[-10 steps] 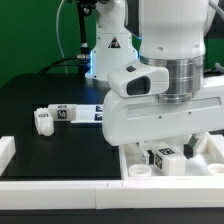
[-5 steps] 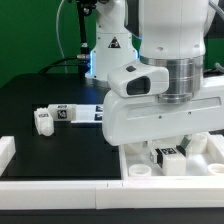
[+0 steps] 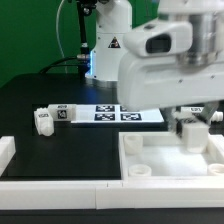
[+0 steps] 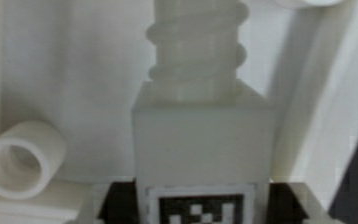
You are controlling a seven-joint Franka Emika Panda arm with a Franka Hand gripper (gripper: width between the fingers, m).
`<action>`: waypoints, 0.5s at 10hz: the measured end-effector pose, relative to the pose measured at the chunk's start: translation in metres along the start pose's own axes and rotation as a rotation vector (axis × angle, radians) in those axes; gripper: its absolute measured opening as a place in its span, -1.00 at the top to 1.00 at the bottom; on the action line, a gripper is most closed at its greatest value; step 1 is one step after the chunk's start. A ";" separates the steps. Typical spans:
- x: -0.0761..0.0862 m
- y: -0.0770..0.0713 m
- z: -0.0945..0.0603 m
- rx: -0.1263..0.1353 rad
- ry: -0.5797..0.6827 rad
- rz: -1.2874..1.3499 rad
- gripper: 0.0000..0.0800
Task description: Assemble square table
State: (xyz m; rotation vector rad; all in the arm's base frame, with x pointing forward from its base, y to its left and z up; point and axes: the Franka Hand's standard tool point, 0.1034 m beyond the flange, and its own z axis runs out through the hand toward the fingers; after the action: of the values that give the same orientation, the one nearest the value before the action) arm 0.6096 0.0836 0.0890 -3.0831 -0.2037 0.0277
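Arm swings up, across to exterior view's right. Gripper (image 3: pixel 193 118) now clamped on leg (image 3: pixel 190 130), raised clear above square table slab (image 3: pixel 170 160). Wrist view: threaded end points away, corner socket (image 4: pixel 19 160) beside it. Pick looks done, so seating leg comes next.

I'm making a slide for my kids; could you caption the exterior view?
Robot gripper holds a tagged white leg above the square tabletop; another leg lies on the black table.
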 end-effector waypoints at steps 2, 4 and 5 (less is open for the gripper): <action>-0.001 0.000 0.002 0.000 -0.002 -0.006 0.30; -0.003 0.001 -0.001 0.000 -0.003 0.001 0.30; -0.012 0.003 -0.010 -0.001 -0.001 0.012 0.29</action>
State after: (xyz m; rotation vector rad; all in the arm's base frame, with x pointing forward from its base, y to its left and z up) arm 0.5985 0.0781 0.0988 -3.0857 -0.1854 0.0298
